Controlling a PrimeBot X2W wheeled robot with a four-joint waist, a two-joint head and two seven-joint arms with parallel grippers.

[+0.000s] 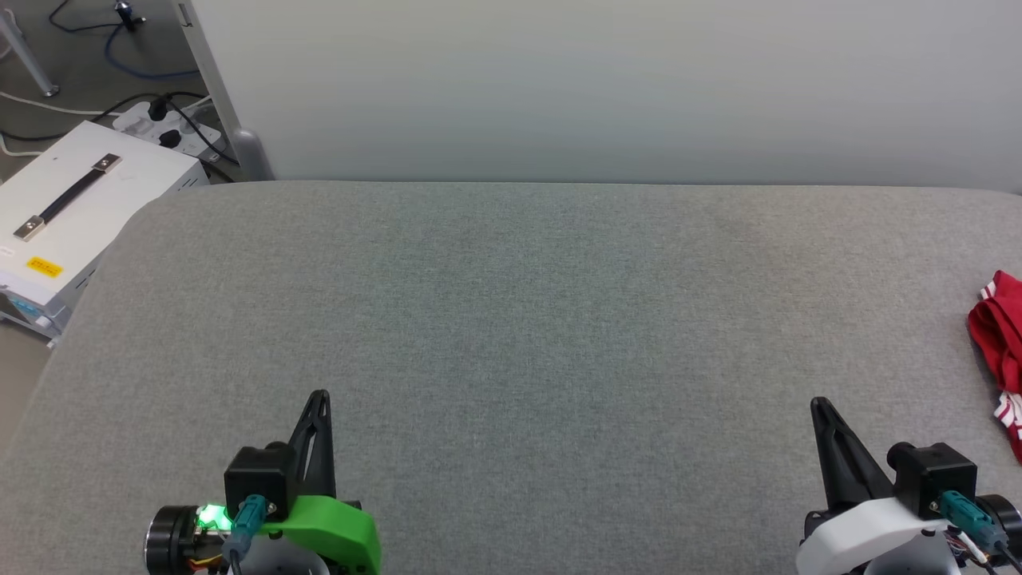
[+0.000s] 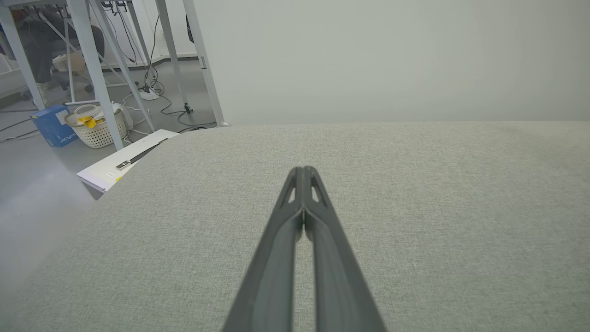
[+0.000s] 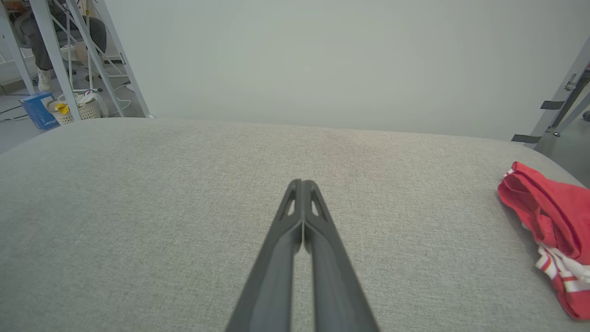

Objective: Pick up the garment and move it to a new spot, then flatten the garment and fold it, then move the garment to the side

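Red jersey (image 1: pixel 1002 351) bunched at the grey padded table's (image 1: pixel 511 319) right edge; left gripper (image 1: pixel 321 397) and right gripper (image 1: pixel 817 403) near the front edge, jaws pressed together, empty.

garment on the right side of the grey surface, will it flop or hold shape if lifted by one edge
Likely floppy: the garment lies crumpled in soft folds, so it should drape when lifted. Probably light, as the cloth looks thin. Pushed, it would likely bunch rather than slide on the woven-looking grey surface.

Grey fabric surface (image 1: pixel 511 319), white handled case (image 1: pixel 72 216) beside it
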